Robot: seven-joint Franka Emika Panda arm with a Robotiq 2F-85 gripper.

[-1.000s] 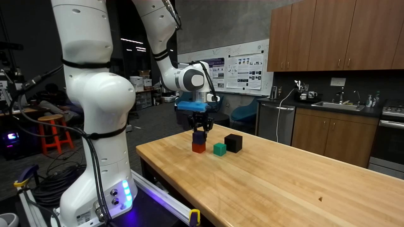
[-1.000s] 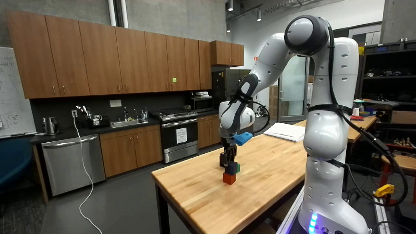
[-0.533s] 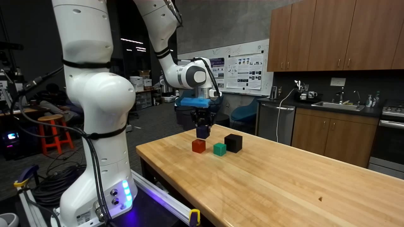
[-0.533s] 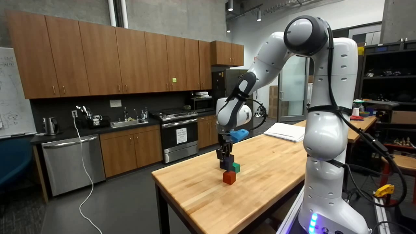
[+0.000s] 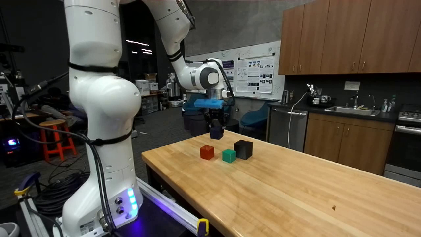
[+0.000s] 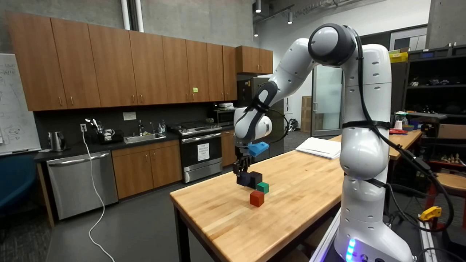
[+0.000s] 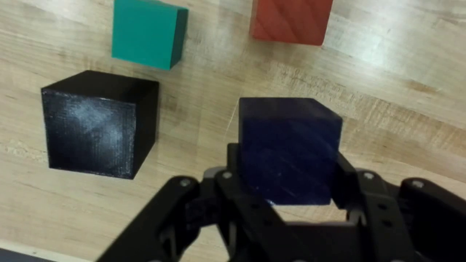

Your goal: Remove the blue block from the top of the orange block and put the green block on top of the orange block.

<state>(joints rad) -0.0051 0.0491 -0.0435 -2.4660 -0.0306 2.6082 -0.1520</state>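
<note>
Wrist view: gripper [image 7: 287, 174], jaws clamped on blue block [image 7: 289, 151].
Orange block [image 7: 292, 21], green block [image 7: 145, 34] stand apart; black cube [image 7: 94, 127] near the latter.

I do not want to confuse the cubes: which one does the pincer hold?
The navy blue block, clamped in the pincer; the green block, orange block and larger black cube rest on the table.

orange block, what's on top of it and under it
Nothing is on top of the orange block: its upper face shows bare in both exterior views. Under it is the wooden table; the patch it covers is hidden. The blue block is in the gripper.
</note>
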